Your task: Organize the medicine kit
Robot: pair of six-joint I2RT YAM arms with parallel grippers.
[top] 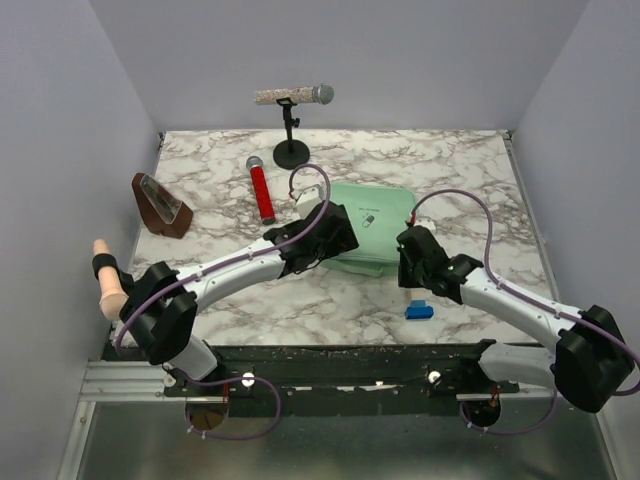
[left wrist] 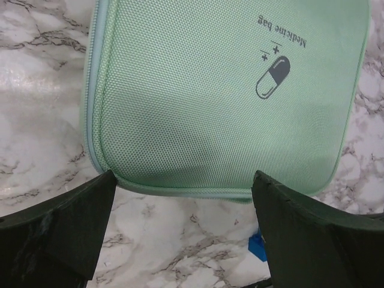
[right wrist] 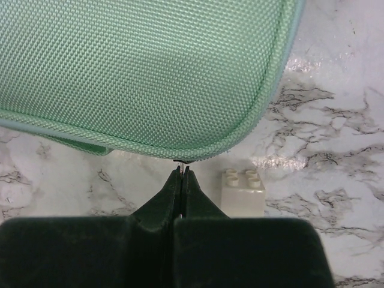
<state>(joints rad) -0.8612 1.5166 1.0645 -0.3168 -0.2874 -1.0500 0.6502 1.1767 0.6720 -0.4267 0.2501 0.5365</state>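
The medicine kit (top: 378, 222) is a mint-green fabric case with a pill logo, lying closed at the table's middle. It fills the left wrist view (left wrist: 222, 102) and the right wrist view (right wrist: 138, 72). My left gripper (top: 322, 242) is open at the kit's near left edge, and its fingers (left wrist: 72, 222) straddle that edge without touching it. My right gripper (top: 410, 252) is at the kit's near right corner. It is shut (right wrist: 181, 171) on a small metal zipper pull (right wrist: 181, 163) at the kit's seam.
A blue block (top: 419, 310) lies near the front edge, also in the left wrist view (left wrist: 258, 247). A white brick (right wrist: 243, 192) sits beside my right fingers. A red microphone (top: 262, 190), a microphone on a stand (top: 293, 97) and a brown wedge (top: 160, 205) stand further back and left.
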